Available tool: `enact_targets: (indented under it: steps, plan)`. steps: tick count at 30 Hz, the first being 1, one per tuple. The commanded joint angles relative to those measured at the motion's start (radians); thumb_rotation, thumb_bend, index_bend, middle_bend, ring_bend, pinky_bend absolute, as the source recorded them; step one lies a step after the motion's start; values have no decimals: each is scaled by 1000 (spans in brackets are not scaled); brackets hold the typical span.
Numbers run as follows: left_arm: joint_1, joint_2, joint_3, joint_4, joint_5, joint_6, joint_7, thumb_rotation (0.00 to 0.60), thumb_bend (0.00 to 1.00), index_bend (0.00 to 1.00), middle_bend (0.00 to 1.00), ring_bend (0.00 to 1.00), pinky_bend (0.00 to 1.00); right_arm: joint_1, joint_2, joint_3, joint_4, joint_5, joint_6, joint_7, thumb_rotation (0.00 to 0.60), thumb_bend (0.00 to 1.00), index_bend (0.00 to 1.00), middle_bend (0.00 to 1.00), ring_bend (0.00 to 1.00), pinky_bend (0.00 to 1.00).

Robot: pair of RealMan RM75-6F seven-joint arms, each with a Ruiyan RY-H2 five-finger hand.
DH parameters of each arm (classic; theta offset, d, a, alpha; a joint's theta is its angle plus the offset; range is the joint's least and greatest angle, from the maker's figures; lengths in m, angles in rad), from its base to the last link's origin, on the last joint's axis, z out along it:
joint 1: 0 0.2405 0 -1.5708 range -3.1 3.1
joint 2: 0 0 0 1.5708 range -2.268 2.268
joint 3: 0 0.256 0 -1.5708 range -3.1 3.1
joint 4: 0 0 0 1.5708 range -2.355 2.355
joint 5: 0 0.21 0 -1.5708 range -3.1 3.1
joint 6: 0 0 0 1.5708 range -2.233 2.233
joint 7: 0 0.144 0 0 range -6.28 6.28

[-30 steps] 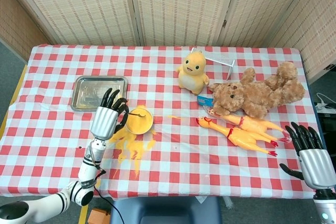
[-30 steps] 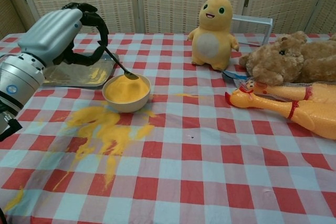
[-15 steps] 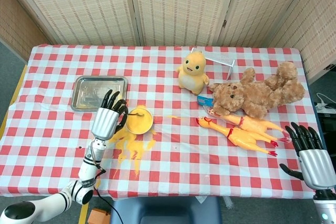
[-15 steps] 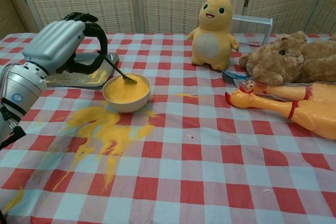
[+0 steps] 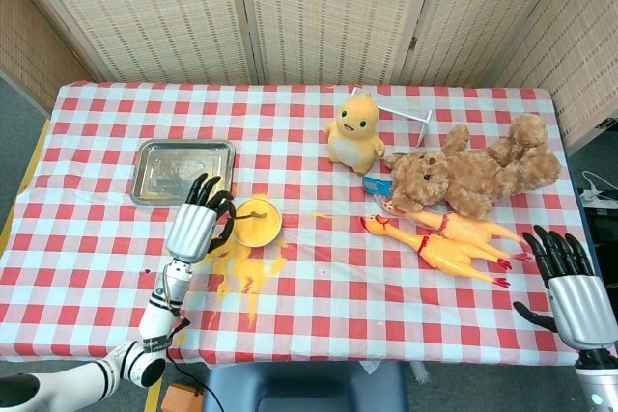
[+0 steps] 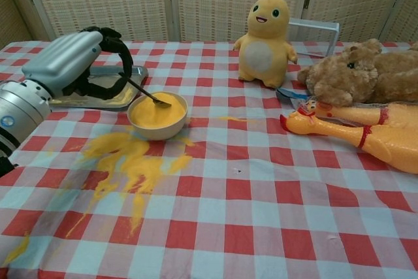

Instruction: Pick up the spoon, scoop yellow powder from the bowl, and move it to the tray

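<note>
bowl (image 6: pixel 157 117) of yellow powder (image 6: pixel 155 114), spoon (image 6: pixel 149 95) tip inside it

spoon handle (image 6: pixel 138 87): upper end hidden inside the curled fingers of the left hand (image 6: pixel 78 63)
tray (image 6: pixel 124 98): partly hidden behind the left hand in the chest view
rubber chicken (image 6: pixel 366 140): cut off by the right edge in the chest view
right hand (image 5: pixel 572 287): wrist cut off at the bottom edge of the head view
</note>
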Motion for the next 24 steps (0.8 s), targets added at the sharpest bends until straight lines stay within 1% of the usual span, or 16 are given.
enact_targets:
  steps: [1,5,11,14,16,18,22,24]
  plan:
    - [17,50,13,-80,-33,-46,46,600,764,843,348,102,61,0,-2,-1,0,-1,-1,-3,600,20,0,0,0,0]
    - [24,98,14,-174,-60,-77,77,600,764,843,349,102,59,1,-4,-1,-1,0,-3,-7,600,19,0,0,0,0]
    - [32,138,18,-259,-62,-82,100,600,765,843,348,102,60,2,-4,-1,0,0,-5,-7,600,20,0,0,0,0]
    - [35,148,18,-282,-60,-79,107,600,765,843,348,102,60,2,-4,-2,0,-1,-6,-7,600,20,0,0,0,0]
    - [34,144,14,-277,-49,-65,103,600,764,843,349,102,60,1,-4,-3,-1,-2,-5,-6,600,20,0,0,0,0]
    - [30,126,4,-245,-29,-40,84,600,765,843,350,102,60,1,-3,-3,-2,-4,-3,-6,600,20,0,0,0,0]
    - [11,71,-19,-131,17,7,-15,600,762,844,353,102,59,1,-3,-2,-1,-3,-2,-7,600,20,0,0,0,0]
    - [5,49,-28,-86,16,11,-56,600,760,843,355,102,60,1,-3,-1,-1,1,-5,-8,600,20,0,0,0,0]
